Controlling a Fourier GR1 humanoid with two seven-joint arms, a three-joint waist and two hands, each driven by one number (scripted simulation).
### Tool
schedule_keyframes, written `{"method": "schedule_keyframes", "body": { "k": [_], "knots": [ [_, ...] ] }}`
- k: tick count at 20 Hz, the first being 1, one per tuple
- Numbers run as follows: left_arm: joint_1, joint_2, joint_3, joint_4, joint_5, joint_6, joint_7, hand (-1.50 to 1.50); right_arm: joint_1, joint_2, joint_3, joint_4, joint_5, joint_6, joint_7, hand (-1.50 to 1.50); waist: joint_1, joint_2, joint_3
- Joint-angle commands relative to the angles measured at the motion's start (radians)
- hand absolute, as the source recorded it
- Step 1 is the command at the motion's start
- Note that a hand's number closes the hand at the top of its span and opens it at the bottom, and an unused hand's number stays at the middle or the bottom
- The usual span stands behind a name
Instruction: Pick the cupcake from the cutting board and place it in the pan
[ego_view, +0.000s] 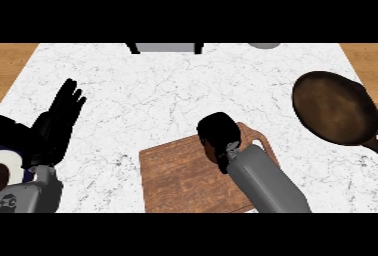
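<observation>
A brown wooden cutting board (181, 180) lies at the lower middle of the marble counter. My right hand (218, 131) hovers over the board's upper right corner, fingers curled downward. A small brown piece of the cupcake (209, 148) peeks out under the hand's left side; the hand hides the rest of it. The dark brown pan (334, 107) sits at the right edge of the counter, its handle pointing toward the lower right. My left hand (60, 116) rests at the far left, open with its fingers up.
A grey object with black sides (166, 47) stands at the counter's far edge, and a grey round thing (263, 45) lies to its right. Wooden floor shows beyond both upper corners of the counter (170, 95).
</observation>
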Motion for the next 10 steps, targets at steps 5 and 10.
{"method": "schedule_keyframes", "body": {
  "k": [5,10],
  "knots": [
    [0.058,-0.012,0.005,0.017,-0.026,-0.002,-0.069,0.00,0.200,-0.147,0.027,-0.353,0.035,-0.087,-0.077,1.50,-0.020,0.003,0.006],
    [0.005,-0.005,0.023,0.023,-0.020,0.023,-0.011,0.00,0.461,-0.409,0.002,-0.678,-0.024,-0.143,-0.254,1.50,-0.076,-0.005,0.006]
  ]
}}
